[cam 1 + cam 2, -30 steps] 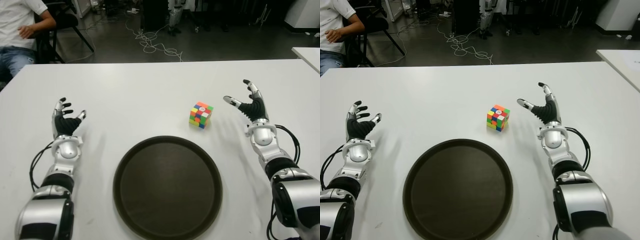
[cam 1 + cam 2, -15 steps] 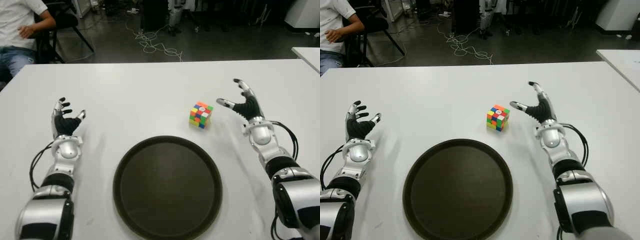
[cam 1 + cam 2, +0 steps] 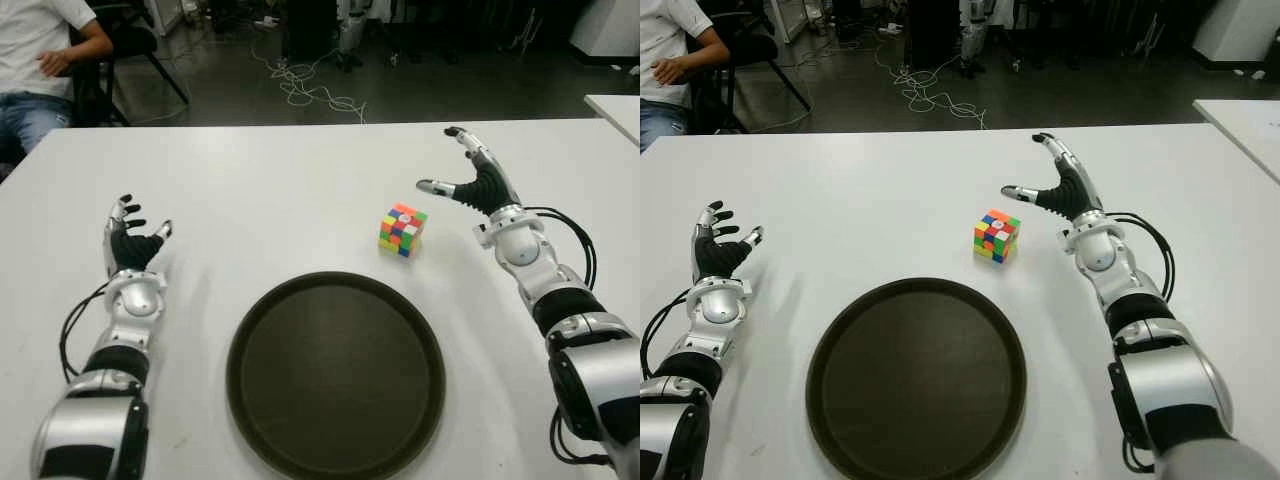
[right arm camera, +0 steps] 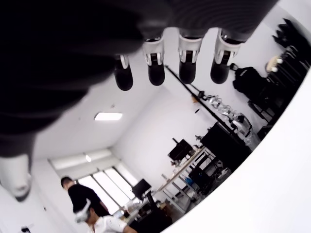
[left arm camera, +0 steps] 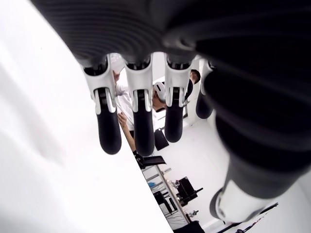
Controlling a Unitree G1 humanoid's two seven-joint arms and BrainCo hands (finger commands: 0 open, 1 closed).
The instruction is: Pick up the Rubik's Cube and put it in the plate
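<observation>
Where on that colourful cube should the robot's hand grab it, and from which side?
Probably from above and from the right hand's side, thumb on one upright face of the Rubik's Cube and fingers on the opposite one. It sits flat on the table with bare space all round, and that open hand is nearest, just beyond it to the right.

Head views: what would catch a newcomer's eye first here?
The bright Rubik's Cube stands alone on the white table, just beyond the far right rim of the big dark plate. The right hand, fingers spread and empty, shows to the cube's right and slightly beyond it, while the left hand shows open at the far left.
</observation>
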